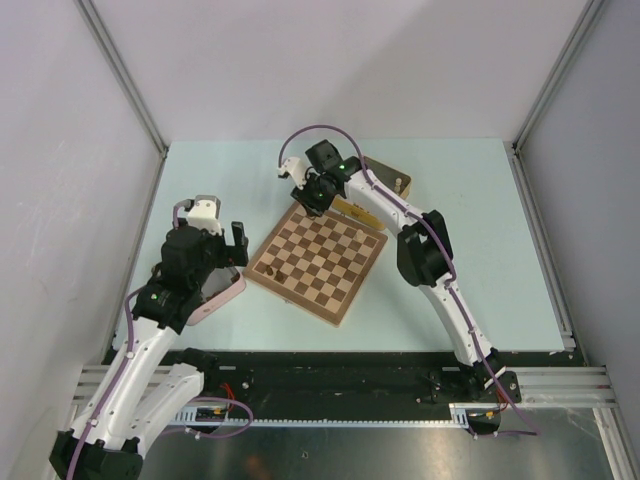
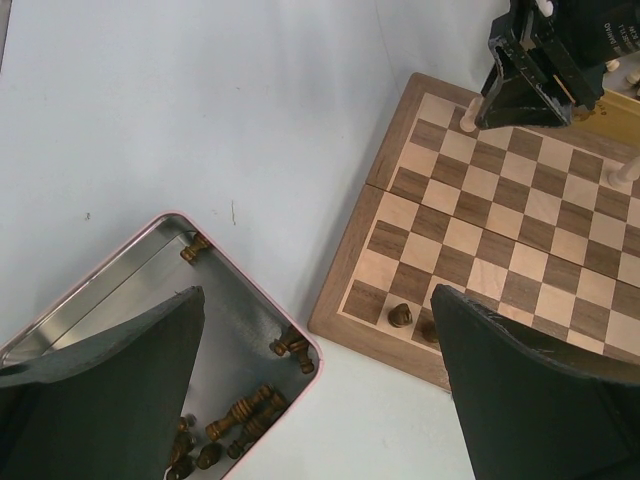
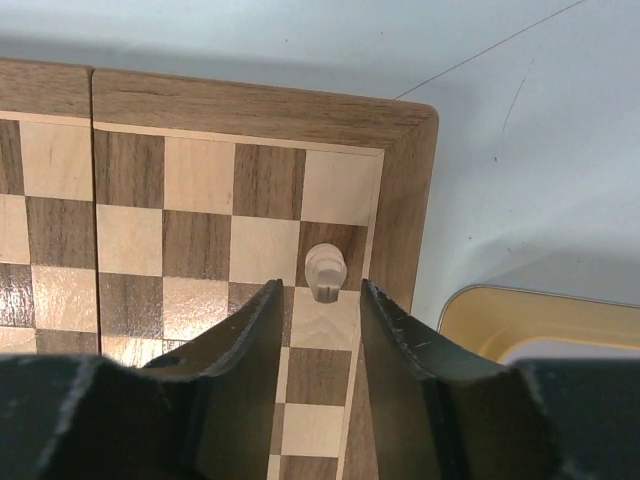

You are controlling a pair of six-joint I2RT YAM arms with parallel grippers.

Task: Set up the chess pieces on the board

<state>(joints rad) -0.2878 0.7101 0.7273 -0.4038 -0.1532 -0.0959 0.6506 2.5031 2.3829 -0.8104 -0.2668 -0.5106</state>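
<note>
The board (image 1: pixel 315 262) lies in the middle of the table. My right gripper (image 3: pixel 317 290) hangs over the board's far corner (image 1: pixel 313 195), open. A pale chess piece (image 3: pixel 325 270) stands upright on an edge square just beyond its fingertips, untouched. The left wrist view shows that piece (image 2: pixel 468 118) beside the right gripper (image 2: pixel 525 95), and a second pale piece (image 2: pixel 622 172) further along the edge. Two dark pieces (image 2: pixel 400 314) stand on the board's near-left corner (image 1: pixel 275 270). My left gripper (image 2: pixel 316 292) is wide open and empty above the pink tin's edge (image 1: pixel 236 245).
The pink tin (image 2: pixel 120 275) left of the board holds several dark pieces (image 2: pixel 240 410) lying loose. A yellow tin (image 3: pixel 520 320) sits right behind the board's far corner (image 1: pixel 355 212). Grey walls enclose the pale blue table.
</note>
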